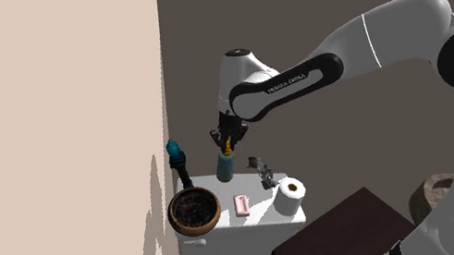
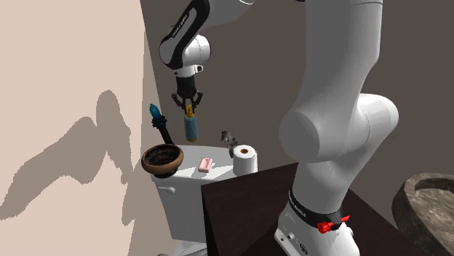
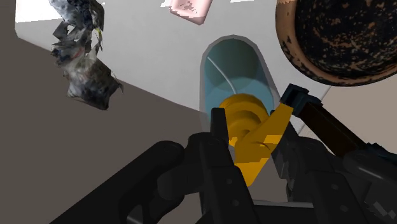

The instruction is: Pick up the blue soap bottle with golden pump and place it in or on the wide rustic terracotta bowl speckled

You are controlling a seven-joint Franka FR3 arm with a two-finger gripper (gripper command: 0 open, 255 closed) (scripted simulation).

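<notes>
Wrist view: nearest the camera, the black gripper [image 3: 251,137] pinches the golden pump [image 3: 242,111] of the blue soap bottle [image 3: 235,70], with one finger on each side of it. Beyond the pump, the bottle hangs upright over the lid of the white toilet tank [image 1: 247,223], near the tank's back edge. Its base has left the lid. Farther along the tank, at the end by the beige wall, sits the brown speckled bowl [image 1: 194,210]. It has a dark inside and the bottle is not in it. A pink soap bar [image 1: 242,206] lies on the tank between bowl and toilet roll. A toilet roll [image 1: 291,193] stands at the tank's opposite end.

The grasp looks made. Judging from this, carrying the bottle across to the bowl and letting go are left to do.
</notes>
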